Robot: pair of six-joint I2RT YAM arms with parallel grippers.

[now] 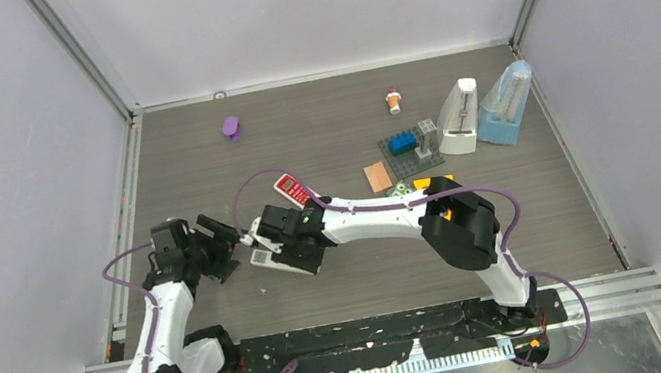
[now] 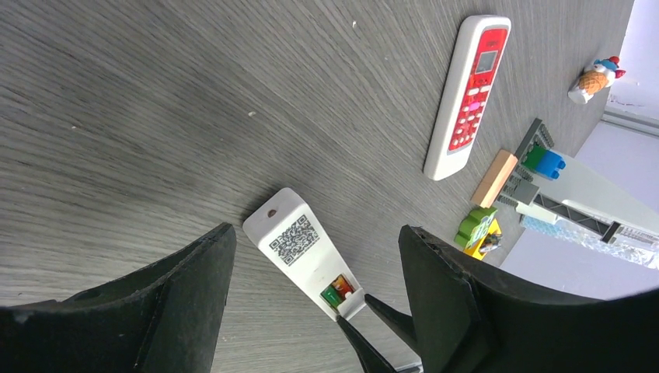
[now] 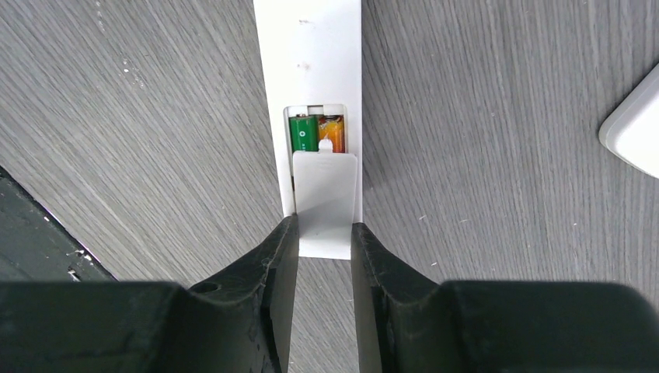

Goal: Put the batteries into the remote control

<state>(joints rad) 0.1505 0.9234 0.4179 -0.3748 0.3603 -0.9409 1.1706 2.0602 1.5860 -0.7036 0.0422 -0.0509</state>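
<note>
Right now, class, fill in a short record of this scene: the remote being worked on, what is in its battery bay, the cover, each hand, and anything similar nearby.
remote: white remote, lying back up, battery bay partly uncovered
in the bay: green battery and orange battery, side by side
cover: battery cover, lying over the lower part of the bay
right hand: shut on the battery cover
left hand: open, straddling the white remote's other end without touching it
nearby: red-faced remote, lying apart
</note>
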